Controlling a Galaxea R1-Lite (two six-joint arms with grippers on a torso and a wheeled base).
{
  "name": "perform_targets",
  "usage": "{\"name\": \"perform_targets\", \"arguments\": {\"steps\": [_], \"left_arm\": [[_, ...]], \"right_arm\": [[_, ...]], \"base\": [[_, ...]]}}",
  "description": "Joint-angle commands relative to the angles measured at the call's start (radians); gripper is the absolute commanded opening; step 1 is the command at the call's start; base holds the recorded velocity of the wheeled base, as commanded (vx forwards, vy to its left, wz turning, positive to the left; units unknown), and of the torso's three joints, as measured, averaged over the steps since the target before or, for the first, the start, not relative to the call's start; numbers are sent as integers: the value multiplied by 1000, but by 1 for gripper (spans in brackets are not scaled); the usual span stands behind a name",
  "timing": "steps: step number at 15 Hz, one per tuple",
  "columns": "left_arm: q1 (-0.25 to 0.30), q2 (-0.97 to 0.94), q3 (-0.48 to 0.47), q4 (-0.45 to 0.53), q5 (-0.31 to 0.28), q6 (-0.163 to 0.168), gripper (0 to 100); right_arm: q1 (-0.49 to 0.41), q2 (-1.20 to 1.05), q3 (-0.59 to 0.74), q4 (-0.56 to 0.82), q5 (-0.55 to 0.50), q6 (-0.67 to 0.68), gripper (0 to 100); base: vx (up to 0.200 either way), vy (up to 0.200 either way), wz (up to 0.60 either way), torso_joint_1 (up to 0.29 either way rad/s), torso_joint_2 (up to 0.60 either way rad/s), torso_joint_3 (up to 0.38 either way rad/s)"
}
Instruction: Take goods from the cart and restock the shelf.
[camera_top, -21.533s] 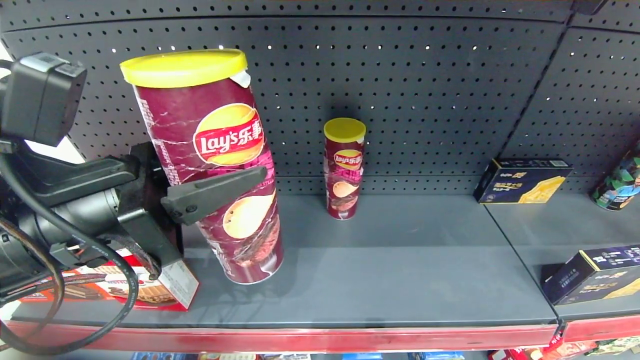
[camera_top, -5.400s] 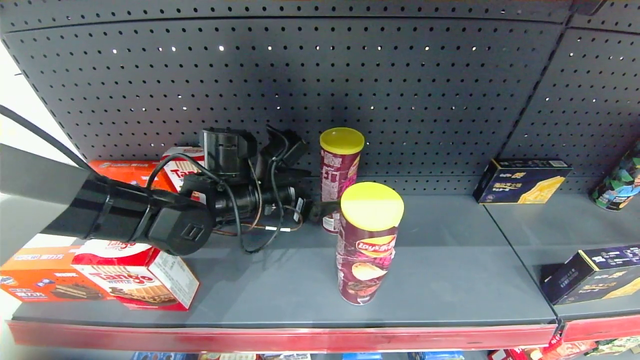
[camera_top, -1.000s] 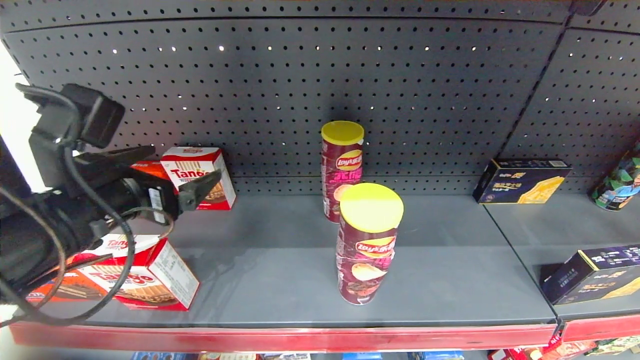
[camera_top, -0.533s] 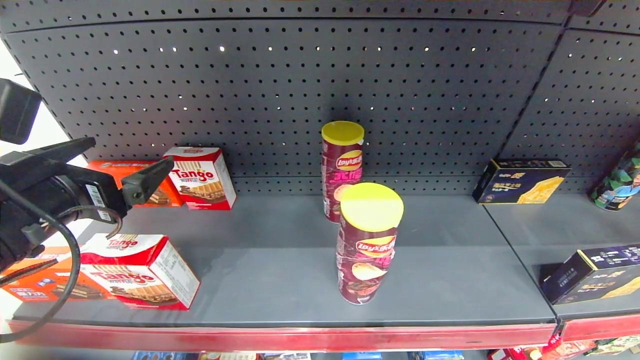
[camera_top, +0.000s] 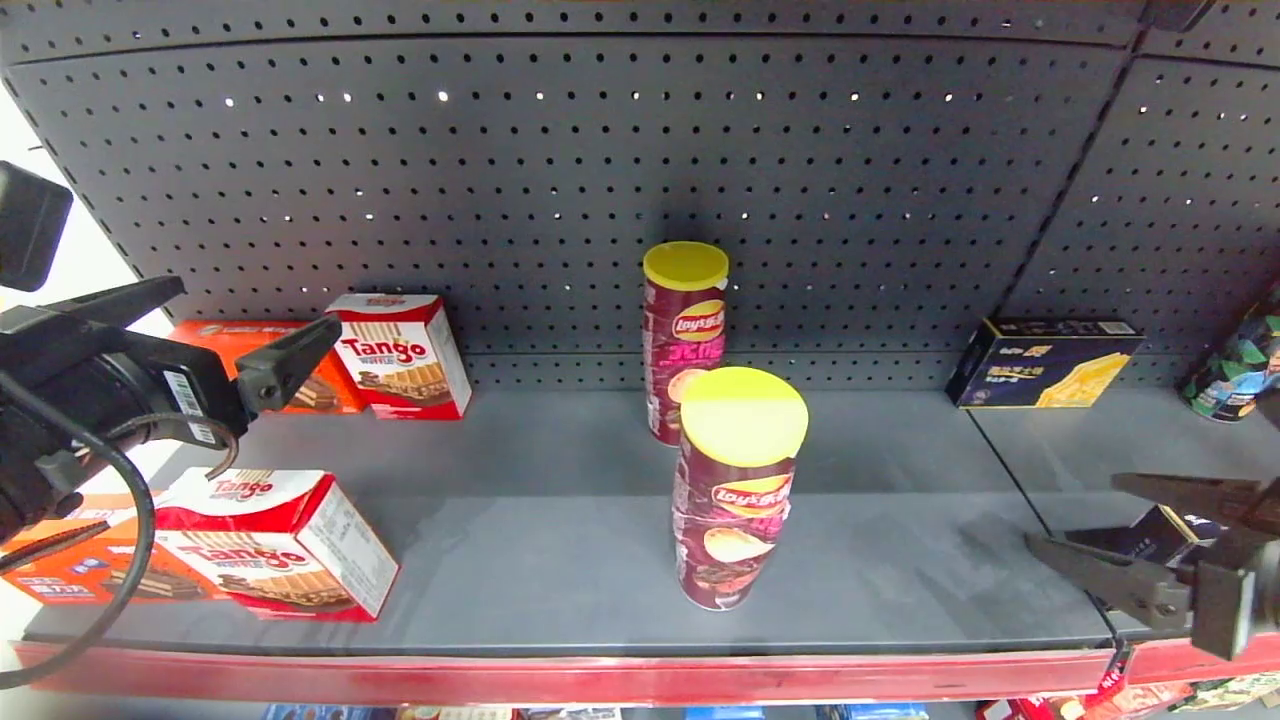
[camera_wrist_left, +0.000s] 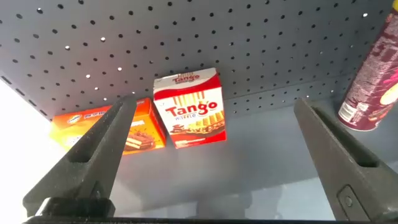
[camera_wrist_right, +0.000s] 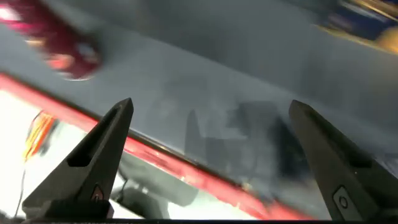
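Two grippers hang at the near side, both empty. At the near right, the right gripper (camera_top: 1075, 512) sits by the front right corner of the grey shelf (camera_top: 560, 545), close to its red front lip (camera_top: 560, 680), with its jaws spread wide and nothing between them. At the left, a little farther in, the left gripper (camera_top: 255, 308) is held above the shelf's left end, its jaws likewise wide apart and gripping nothing. Its wrist view looks out between the fingers toward the boxes at the back. On the shelf's near left a red-and-white wafer box (camera_top: 285, 545) lies askew, with an orange box (camera_top: 60, 570) just beside it on the left. Near the middle, close to the front, the near chip can (camera_top: 738, 490) stands upright with its yellow lid on, well apart from both grippers. Just behind it and slightly left, the far chip can (camera_top: 684, 340) stands upright near the back panel; I cannot tell whether the two cans touch. At the far left a second red-and-white wafer box (camera_top: 400, 355) stands beside a second orange box (camera_top: 215, 328). At the far right a navy box (camera_top: 1045, 362) rests against the back, and a green-patterned can (camera_top: 1235, 365) sits at the right edge. Farthest back rises the dark pegboard (camera_top: 600, 180).
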Motion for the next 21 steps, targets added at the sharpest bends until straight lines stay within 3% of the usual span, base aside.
{"name": "perform_targets", "arguments": {"steps": [1, 5, 21], "left_arm": [[-1, 4, 0, -1, 0, 0, 100], [-1, 4, -3, -1, -1, 0, 100], [-1, 13, -17, -1, -3, 0, 100]], "right_arm": [[108, 158, -30, -33, -11, -11, 100], [206, 250, -73, -36, -40, -11, 100], [306, 482, -269, -61, -45, -11, 100]], "base": [[0, 0, 0, 0, 0, 0], [0, 0, 0, 0, 0, 0], [0, 0, 0, 0, 0, 0]]}}
